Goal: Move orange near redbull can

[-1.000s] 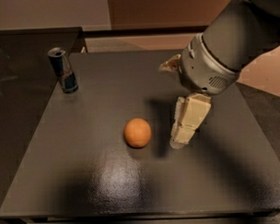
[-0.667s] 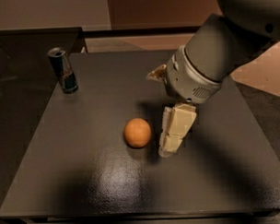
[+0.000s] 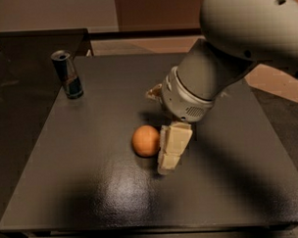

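Observation:
The orange (image 3: 145, 140) is a small round fruit lying near the middle of the dark table (image 3: 92, 191). The redbull can (image 3: 67, 75) stands upright at the table's far left corner, well apart from the orange. My gripper (image 3: 170, 152) hangs from the big grey arm (image 3: 221, 69) and points down at the table just right of the orange, its cream fingers (image 3: 173, 145) right beside the fruit, touching or nearly touching it. The fingers are not around the orange.
A second dark surface (image 3: 20, 96) adjoins the table on the left. Tan floor (image 3: 275, 82) shows beyond the table's right edge. The arm's bulk covers the table's far right part.
The arm and gripper have moved left toward the orange, from well right of it to right beside it. The orange and can have not moved.

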Action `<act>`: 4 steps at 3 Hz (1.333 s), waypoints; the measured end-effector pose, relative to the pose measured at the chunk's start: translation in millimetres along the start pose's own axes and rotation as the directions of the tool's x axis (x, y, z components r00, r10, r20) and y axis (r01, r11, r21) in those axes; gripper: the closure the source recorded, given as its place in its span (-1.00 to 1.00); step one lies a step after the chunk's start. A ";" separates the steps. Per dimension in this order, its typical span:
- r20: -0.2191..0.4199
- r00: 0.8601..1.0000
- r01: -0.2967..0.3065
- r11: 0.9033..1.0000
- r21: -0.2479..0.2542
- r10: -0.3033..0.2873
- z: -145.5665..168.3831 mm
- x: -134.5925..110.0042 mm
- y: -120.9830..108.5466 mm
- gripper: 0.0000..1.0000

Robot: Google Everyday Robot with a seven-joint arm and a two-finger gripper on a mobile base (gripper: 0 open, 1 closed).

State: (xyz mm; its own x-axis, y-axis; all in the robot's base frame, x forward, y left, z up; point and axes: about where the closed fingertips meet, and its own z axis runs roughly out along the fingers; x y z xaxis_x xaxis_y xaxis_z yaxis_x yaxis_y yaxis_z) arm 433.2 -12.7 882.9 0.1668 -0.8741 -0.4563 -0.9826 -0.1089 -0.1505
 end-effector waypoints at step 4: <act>0.032 0.999 -0.030 0.996 -0.086 0.033 29.7 5.9 -3.6 0.28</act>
State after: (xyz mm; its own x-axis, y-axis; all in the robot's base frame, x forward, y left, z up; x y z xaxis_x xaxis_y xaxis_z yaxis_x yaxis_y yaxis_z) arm 440.1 -3.4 854.7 0.1371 -0.8614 -0.4891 -0.9905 -0.1232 -0.0606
